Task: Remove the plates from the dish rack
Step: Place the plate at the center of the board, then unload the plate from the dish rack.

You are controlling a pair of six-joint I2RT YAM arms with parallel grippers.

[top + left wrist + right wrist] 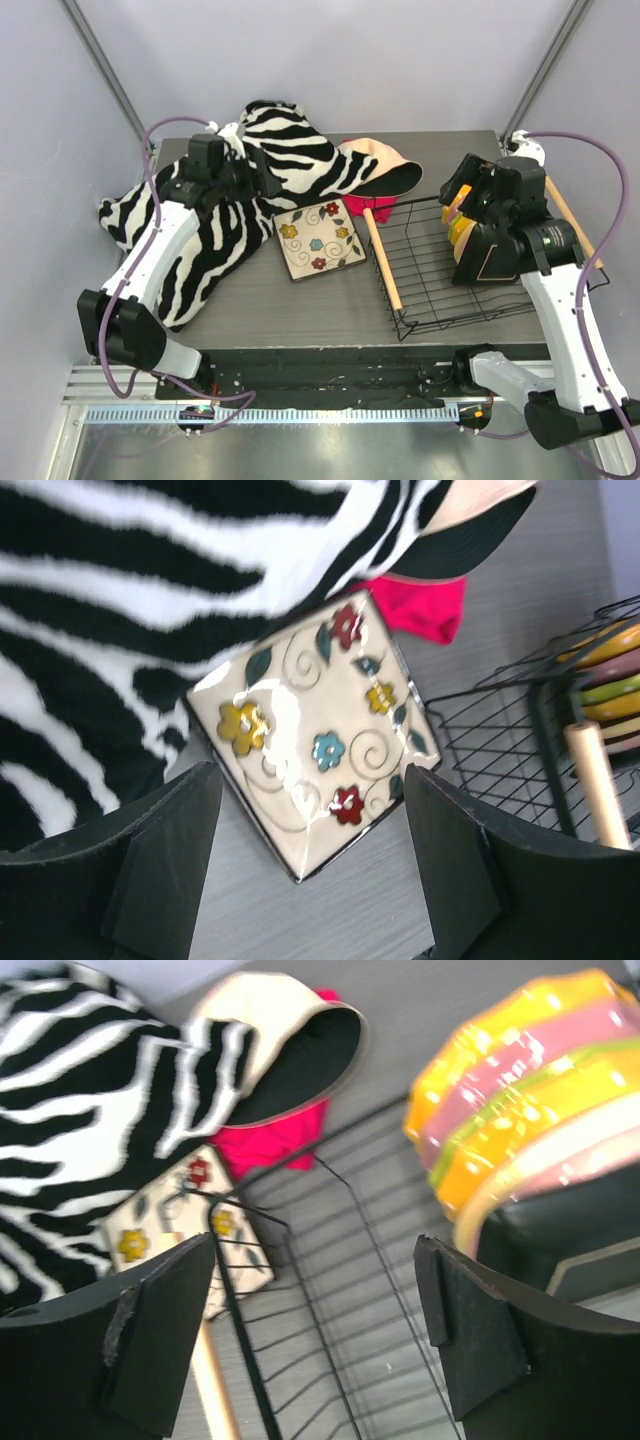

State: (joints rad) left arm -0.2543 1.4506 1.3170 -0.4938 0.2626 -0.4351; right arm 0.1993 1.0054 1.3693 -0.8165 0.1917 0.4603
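Observation:
A cream square plate with flowers (pixel 320 240) lies flat on the table, left of the dish rack (pixel 430 300). It fills the middle of the left wrist view (pixel 320 730). My left gripper (pixel 255 178) is open and empty, held above the table short of the plate's near corner (pixel 310 865). Several round plates, orange, pink and yellow-green (pixel 460 232), stand on edge at the rack's right side (pixel 530 1110), next to a dark square one (pixel 565 1250). My right gripper (pixel 468 203) is open and empty (pixel 315 1330), above the rack floor just left of the stack.
A zebra-striped cloth (pixel 200 230) covers the table's left and back. A peach floppy hat (pixel 385 170) and a pink cloth (pixel 368 207) lie behind the rack. The rack's wooden handles (pixel 383 262) run along its left and right sides.

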